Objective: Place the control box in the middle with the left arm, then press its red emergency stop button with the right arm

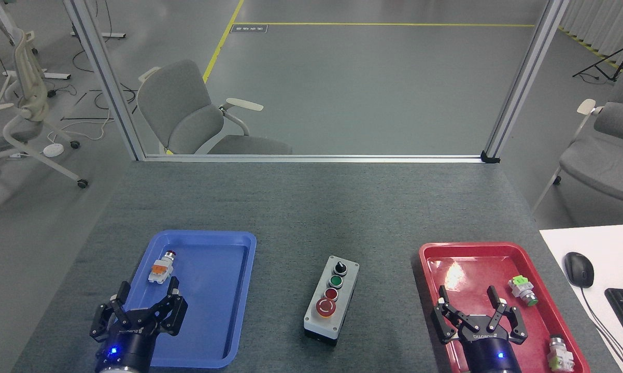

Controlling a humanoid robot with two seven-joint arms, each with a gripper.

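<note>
The control box (331,299) sits mid-worktop, so placing looks done — whether the red emergency stop button (325,307) got pressed I cannot tell; the left gripper (146,301) and the right gripper (468,298) both hang spread and empty.

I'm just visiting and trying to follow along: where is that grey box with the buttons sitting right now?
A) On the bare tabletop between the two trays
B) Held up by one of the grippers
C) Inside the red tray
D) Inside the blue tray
A: the control box stands on the bare tabletop, between the blue tray and the red tray, with both grippers clear of it.
</note>
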